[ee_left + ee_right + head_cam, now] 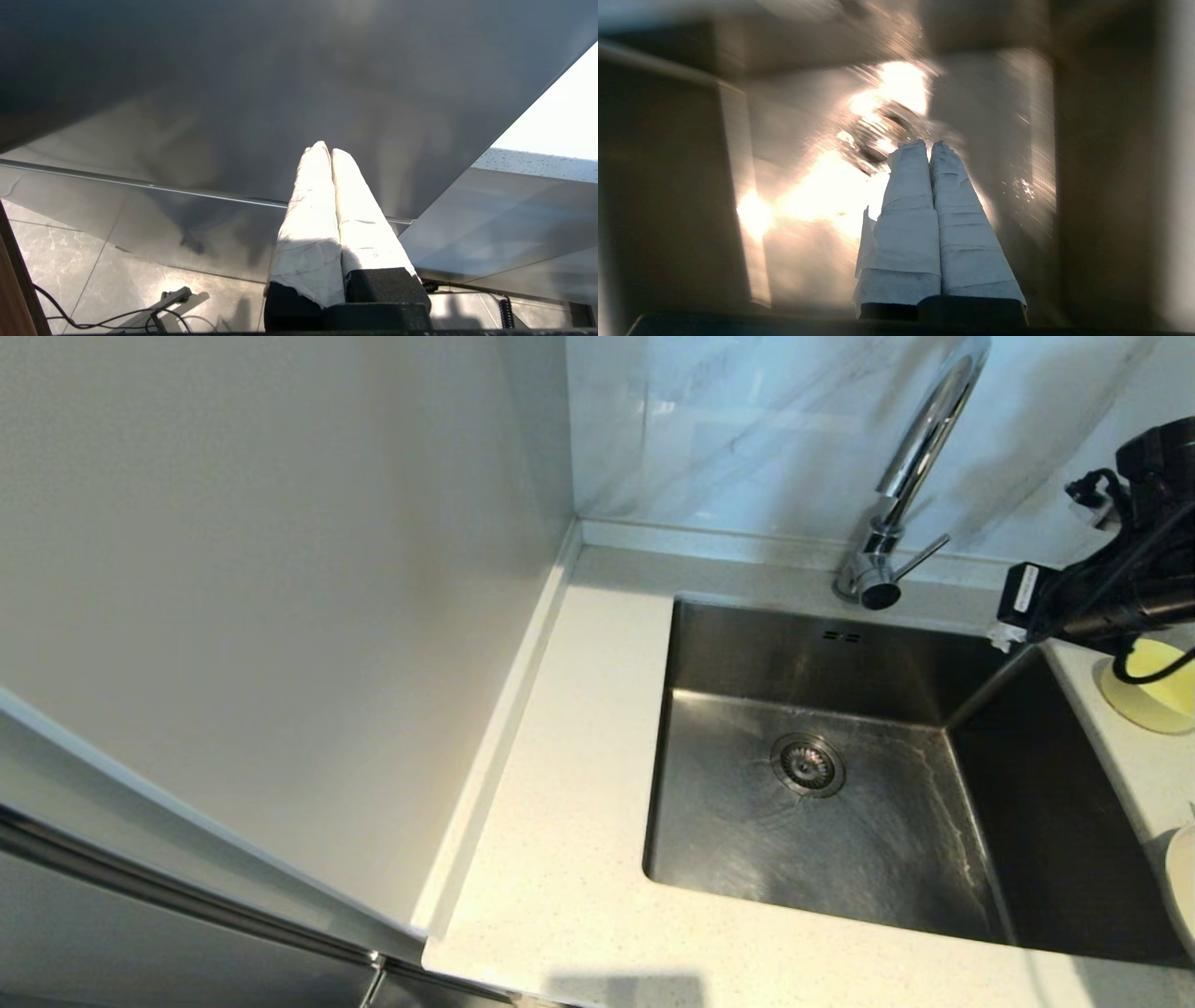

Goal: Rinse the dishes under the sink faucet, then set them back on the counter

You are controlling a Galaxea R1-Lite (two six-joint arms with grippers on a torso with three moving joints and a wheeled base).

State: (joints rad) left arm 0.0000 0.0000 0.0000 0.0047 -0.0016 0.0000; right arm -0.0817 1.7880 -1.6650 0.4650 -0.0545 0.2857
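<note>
From the head view I see the sink point(840, 803) with nothing in its basin, only the round drain strainer point(808, 765) in the middle of the wet floor. The faucet point(910, 476) stands behind it, and its thin lever handle point(920, 557) points toward the right.

My right arm point(1111, 588) comes in from the right edge, above the far right corner of the sink and near the faucet base. In the right wrist view the right gripper point(930, 145) has its two white-wrapped fingers point(915, 196) pressed together with nothing between them. This view is blurred, but I think the bright round shape just past the fingertips is the strainer.

The pale-yellow bowl point(1153, 695) sits on the counter point(569, 821) to the right of the sink, partly hidden behind the arm and its cable. A white rim at the right edge, nearer to me, is the plate point(1184, 887), also on the counter. I cannot find the chopsticks in any view.

The left gripper point(325, 148) is parked low beside a grey cabinet panel point(280, 93), over the tiled floor point(117, 275), with its fingers also closed on nothing.
</note>
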